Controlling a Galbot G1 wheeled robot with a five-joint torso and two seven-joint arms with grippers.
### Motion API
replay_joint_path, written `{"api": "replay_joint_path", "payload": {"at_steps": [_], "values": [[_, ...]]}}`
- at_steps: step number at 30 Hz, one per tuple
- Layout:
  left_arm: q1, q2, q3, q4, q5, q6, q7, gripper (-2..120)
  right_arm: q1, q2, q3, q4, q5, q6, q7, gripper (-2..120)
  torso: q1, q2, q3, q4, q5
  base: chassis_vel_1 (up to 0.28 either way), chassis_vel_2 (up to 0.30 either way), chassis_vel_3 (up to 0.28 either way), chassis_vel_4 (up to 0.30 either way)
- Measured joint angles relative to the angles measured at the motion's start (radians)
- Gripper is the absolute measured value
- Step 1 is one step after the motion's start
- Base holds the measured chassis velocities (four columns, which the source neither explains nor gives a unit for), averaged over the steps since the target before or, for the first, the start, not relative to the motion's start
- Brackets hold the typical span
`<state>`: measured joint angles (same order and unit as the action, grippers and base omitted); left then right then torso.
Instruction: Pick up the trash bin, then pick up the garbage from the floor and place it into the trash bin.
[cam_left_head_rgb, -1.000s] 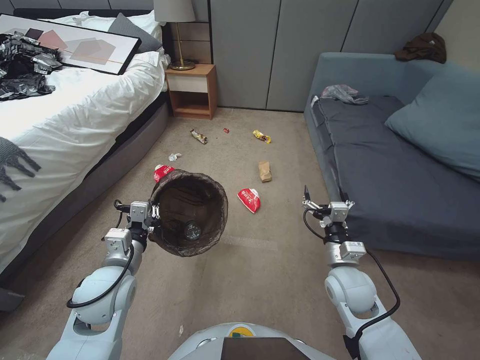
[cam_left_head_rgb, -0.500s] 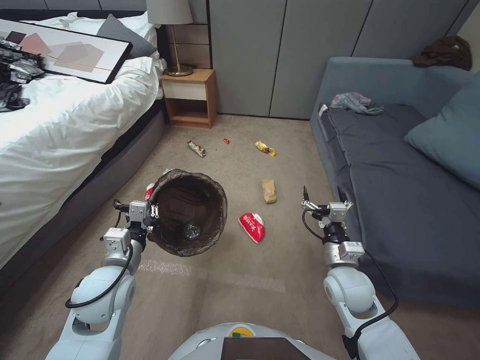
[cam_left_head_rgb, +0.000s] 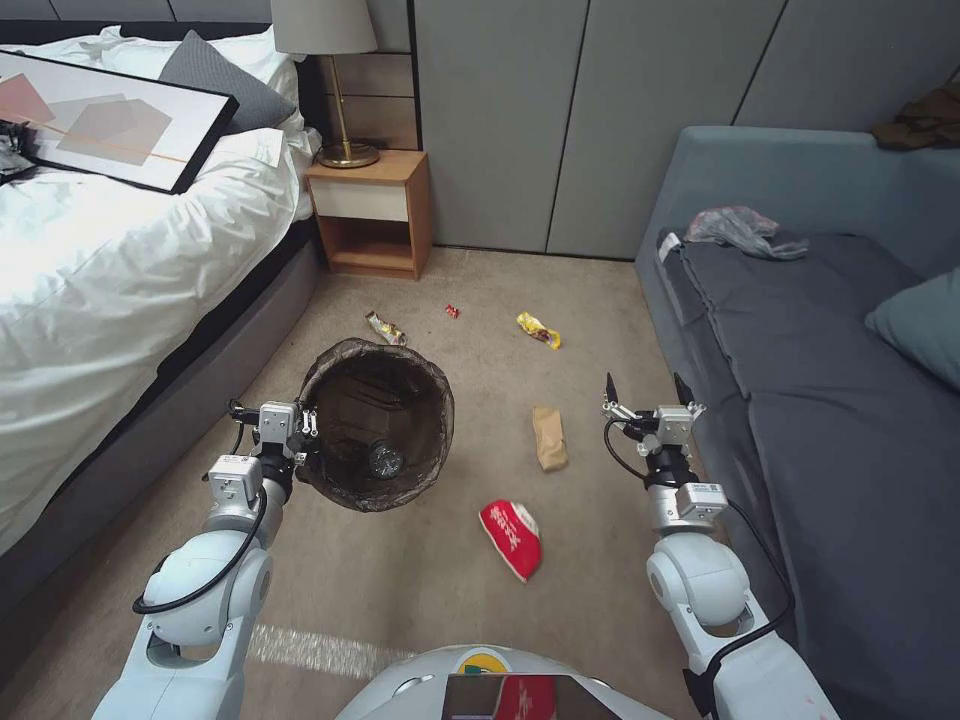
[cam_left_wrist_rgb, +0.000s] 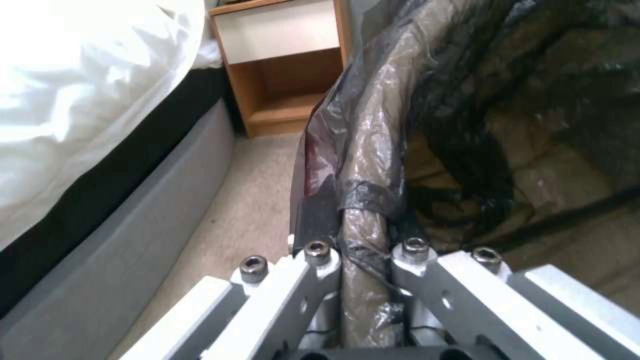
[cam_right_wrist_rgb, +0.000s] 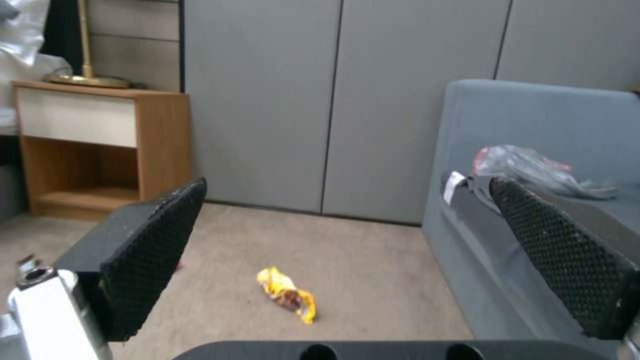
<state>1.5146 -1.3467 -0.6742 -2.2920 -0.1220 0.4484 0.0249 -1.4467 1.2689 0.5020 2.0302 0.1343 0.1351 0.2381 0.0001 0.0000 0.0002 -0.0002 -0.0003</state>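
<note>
The left tool (cam_left_head_rgb: 308, 432) is clamped on the rim of the trash bin (cam_left_head_rgb: 376, 425), its jaws pinching the brown liner folded over the edge, and it carries the bin off the floor out in front of the robot. A clear bottle (cam_left_head_rgb: 384, 460) already lies at the bottom. The right tool (cam_left_head_rgb: 645, 392) hangs empty with its pads (cam_right_wrist_rgb: 157, 227) spread wide, held out beside the grey sofa (cam_left_head_rgb: 820, 400).

Over the last second the robot has rolled forward and swung a little: the litter has slid nearer in the head view while both arms kept their pose. The red-and-white packet (cam_left_head_rgb: 513, 538) now lies close in front of the base, between the two arms, and the brown paper bag (cam_left_head_rgb: 549, 437) sits just beyond it. A yellow wrapper (cam_left_head_rgb: 538, 329), a shiny wrapper (cam_left_head_rgb: 385, 327) and a small red scrap (cam_left_head_rgb: 452, 311) lie farther off, toward the nightstand (cam_left_head_rgb: 370, 212).

I'd judge the bin step done and the robot now placed so the free right tool can reach the nearer pieces.
</note>
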Motion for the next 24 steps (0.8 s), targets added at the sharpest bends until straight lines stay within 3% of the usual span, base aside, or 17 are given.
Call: {"api": "replay_joint_path", "payload": {"at_steps": [8,12,15,17,20,24], "values": [[-0.004,0.001,-0.002,0.007,0.001,-0.005,0.001,3,0.002,0.0,-0.002,-0.007,-0.005,0.001,0.001,100,0.0,0.0,0.0,0.0003,0.0001,-0.262,0.243,0.26,-0.254],[-0.006,0.0,-0.003,0.01,0.001,-0.008,0.0,3,0.006,-0.001,-0.009,-0.006,-0.027,0.0,0.026,100,0.0,0.0,0.0,0.0002,-0.0004,-0.092,0.1,0.07,-0.08],[-0.007,0.0,-0.004,0.014,0.001,-0.009,0.0,3,0.009,-0.006,-0.016,0.006,-0.035,-0.058,0.055,100,0.0,0.0,0.0,0.0002,0.0006,0.012,-0.009,-0.023,0.016],[-0.008,0.0,-0.004,0.016,0.001,-0.009,0.001,3,0.013,-0.019,-0.036,0.03,-0.045,-0.188,0.12,100,0.0,0.0,0.0,0.0001,0.0005,0.032,-0.039,-0.02,0.022],[-0.008,0.0,-0.004,0.017,0.001,-0.01,0.001,3,0.022,-0.038,-0.052,0.047,-0.032,-0.271,0.15,100,0.0,0.0,0.0,0.0,0.0003,0.0,0.0,0.0,0.0],[-0.01,-0.002,-0.006,0.02,0.001,-0.01,0.002,3,0.04,-0.051,-0.061,0.048,-0.006,-0.28,0.137,100,0.0,0.0,0.0,0.0004,0.0004,0.0,0.0,0.0,0.0]]}}
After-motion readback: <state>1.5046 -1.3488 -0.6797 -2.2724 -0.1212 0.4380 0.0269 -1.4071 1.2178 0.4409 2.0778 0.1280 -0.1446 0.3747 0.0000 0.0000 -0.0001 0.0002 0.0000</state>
